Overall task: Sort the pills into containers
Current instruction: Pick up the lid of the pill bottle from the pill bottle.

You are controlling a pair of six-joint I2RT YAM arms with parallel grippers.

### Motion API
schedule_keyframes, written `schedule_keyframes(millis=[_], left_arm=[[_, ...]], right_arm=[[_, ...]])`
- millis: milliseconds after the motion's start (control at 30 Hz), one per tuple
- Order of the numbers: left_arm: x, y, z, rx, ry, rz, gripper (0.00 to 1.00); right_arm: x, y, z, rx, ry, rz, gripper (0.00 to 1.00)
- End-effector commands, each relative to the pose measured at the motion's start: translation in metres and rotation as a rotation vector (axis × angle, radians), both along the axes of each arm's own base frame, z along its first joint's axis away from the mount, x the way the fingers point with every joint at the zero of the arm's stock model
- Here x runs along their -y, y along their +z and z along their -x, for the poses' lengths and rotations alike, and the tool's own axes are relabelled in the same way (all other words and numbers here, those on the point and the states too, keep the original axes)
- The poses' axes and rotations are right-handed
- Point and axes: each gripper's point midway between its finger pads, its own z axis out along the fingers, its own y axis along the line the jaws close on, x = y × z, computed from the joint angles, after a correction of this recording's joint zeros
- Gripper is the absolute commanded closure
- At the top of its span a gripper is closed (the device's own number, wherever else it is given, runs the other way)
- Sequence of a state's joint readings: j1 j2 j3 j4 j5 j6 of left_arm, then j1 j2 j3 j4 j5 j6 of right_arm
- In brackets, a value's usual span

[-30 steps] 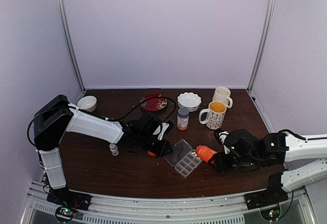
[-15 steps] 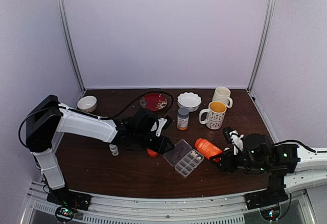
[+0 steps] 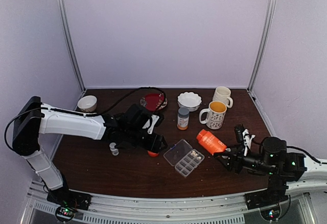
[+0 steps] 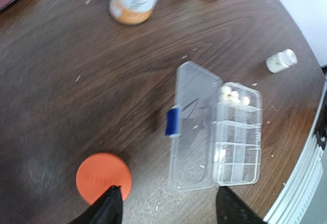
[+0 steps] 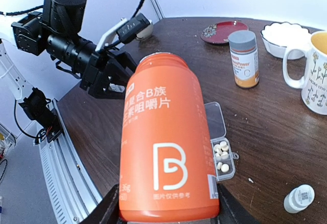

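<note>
Right gripper (image 3: 227, 155) (image 5: 166, 215), near right of table (image 3: 102, 175). Grasps the orange bottle (image 3: 211, 141) (image 5: 166, 137) by one end, a finger on each side. Holds it tilted, free end pointing far-left, just right of the box (image 3: 184, 157) (image 4: 237, 142) (image 5: 220, 132).

Box, near centre. Lies open, clear lid (image 4: 195, 124) folded out flat on the far-left side, blue latch (image 4: 172, 121) on the lid's edge. Holds white pills (image 3: 194, 154) (image 4: 234, 95) (image 5: 221, 155) at the end of the tray nearest the orange bottle; one compartment or two, cannot tell.

White vial (image 4: 281, 60) (image 5: 299, 198). Stands on the table apart from the box, on the right arm's side.

Left gripper (image 3: 156, 143) (image 4: 168, 203), left of the box. Hangs with fingers spread, nothing between them. Shows the orange cap (image 3: 152, 154) (image 4: 103, 177) lying flat on the table by one fingertip.

Second vial (image 3: 113, 149). Stands left of the left gripper.

Amber bottle (image 3: 183, 118) (image 5: 243, 59), grey-capped. Stands upright beyond the box.

Far row, right to left: two mugs (image 3: 214, 114) (image 3: 223, 96), white bowl (image 3: 189, 101), red plate (image 3: 153, 102), small bowl (image 3: 87, 103).
</note>
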State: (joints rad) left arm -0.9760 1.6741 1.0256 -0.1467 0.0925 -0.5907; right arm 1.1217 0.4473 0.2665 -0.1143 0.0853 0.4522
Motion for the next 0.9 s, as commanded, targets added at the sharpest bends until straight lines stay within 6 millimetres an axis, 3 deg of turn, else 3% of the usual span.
schedule_keyframes(millis=[0, 100, 333, 533, 667, 767, 867], left_arm=[[-0.027, -0.001, -0.011, 0.019, 0.097, -0.130, 0.31], [-0.039, -0.007, -0.013, 0.009, 0.140, -0.186, 0.30], [-0.047, -0.024, -0.020, -0.034, 0.193, -0.279, 0.29], [-0.051, -0.034, -0.029, -0.071, 0.231, -0.318, 0.29], [-0.053, -0.038, -0.031, -0.092, 0.243, -0.321, 0.28], [-0.051, -0.044, -0.030, -0.106, 0.235, -0.329, 0.28], [-0.049, -0.051, -0.028, -0.121, 0.223, -0.336, 0.28]], right_arm=[[-0.005, 0.047, 0.006, 0.249, 0.075, -0.113, 1.00], [-0.006, 0.061, 0.013, 0.412, 0.116, -0.158, 1.00], [0.013, 0.108, 0.012, 0.747, 0.017, -0.208, 1.00], [0.014, 0.169, 0.011, 0.912, -0.041, -0.211, 1.00], [0.048, 0.227, 0.015, 1.001, -0.189, -0.368, 1.00], [0.071, 0.257, 0.024, 1.051, -0.257, -0.505, 1.00], [0.045, 0.270, 0.047, 1.157, -0.084, -0.503, 1.00]])
